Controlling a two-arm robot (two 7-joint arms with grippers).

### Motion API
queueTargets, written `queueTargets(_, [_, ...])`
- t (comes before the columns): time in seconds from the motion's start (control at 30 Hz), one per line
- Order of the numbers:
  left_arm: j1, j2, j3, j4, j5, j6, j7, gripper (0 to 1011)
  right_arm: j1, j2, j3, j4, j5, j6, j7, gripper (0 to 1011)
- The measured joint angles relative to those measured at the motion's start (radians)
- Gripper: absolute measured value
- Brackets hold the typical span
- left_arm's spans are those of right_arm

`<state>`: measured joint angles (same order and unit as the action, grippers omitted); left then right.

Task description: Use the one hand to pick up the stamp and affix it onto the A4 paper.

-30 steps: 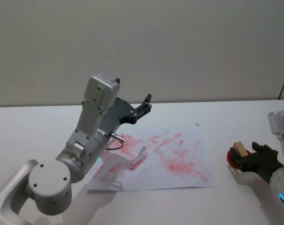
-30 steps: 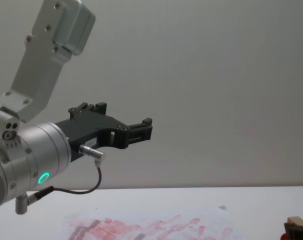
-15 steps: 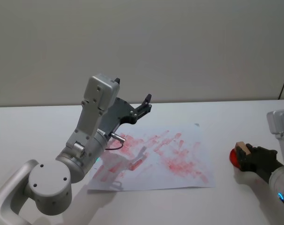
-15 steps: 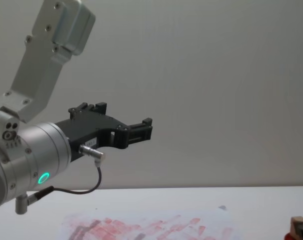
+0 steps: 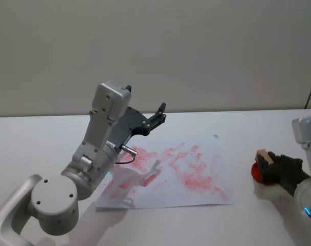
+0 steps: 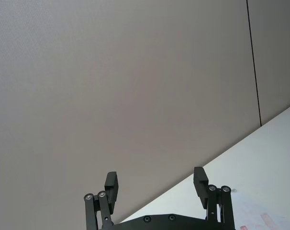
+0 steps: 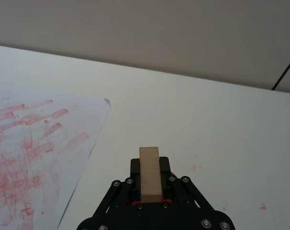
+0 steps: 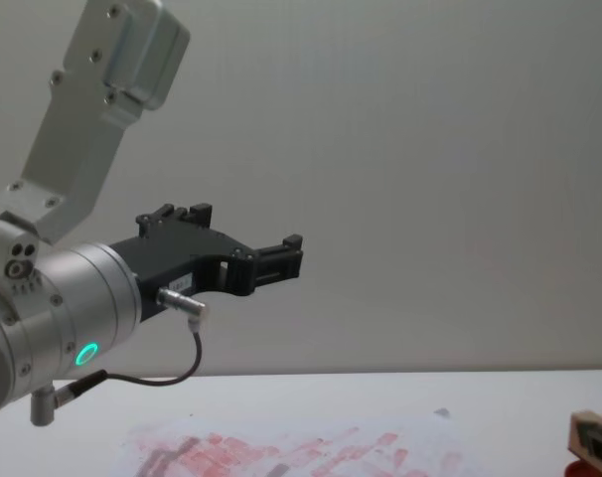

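We see the right gripper (image 5: 276, 168) clamped on the stamp (image 5: 263, 157), seemingly off the table, 3 o'clock from the A4 paper (image 5: 196, 169); left gripper (image 6: 155, 178) raised, fingers apart.

White, stamp-marked A4 paper sheet (image 5: 196, 171) lying flat on white table (image 5: 37, 133), centre. Pale tan wooden block stamp (image 5: 262, 156) standing right of sheet, clear of its edge, over red round pad (image 5: 254, 173), sitting between fingers of black right gripper (image 5: 267, 168). Black left gripper (image 5: 160, 109) hanging high above table, left of centre.

tan wooden stamp (image 7: 150, 173) held by the right gripper (image 5: 271, 165), right of the red-smudged a4 paper (image 5: 171, 177).
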<state>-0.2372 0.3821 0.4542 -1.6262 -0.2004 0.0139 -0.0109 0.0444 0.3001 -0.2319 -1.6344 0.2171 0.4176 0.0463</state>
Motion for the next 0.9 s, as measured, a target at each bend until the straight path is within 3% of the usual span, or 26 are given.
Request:
queueTargets(0.57, [0.000, 0.000, 0.000, 0.000, 0.000, 0.000, 0.000, 1001, 0.048, -0.009, -0.012, -0.003, -0.047, -0.123, 0.142, 217])
queueTargets(0.9, [0.000, 0.000, 0.000, 0.000, 0.000, 0.000, 0.000, 1001, 0.094, -0.030, -0.032, 0.059, -0.054, -0.159, 0.288, 217])
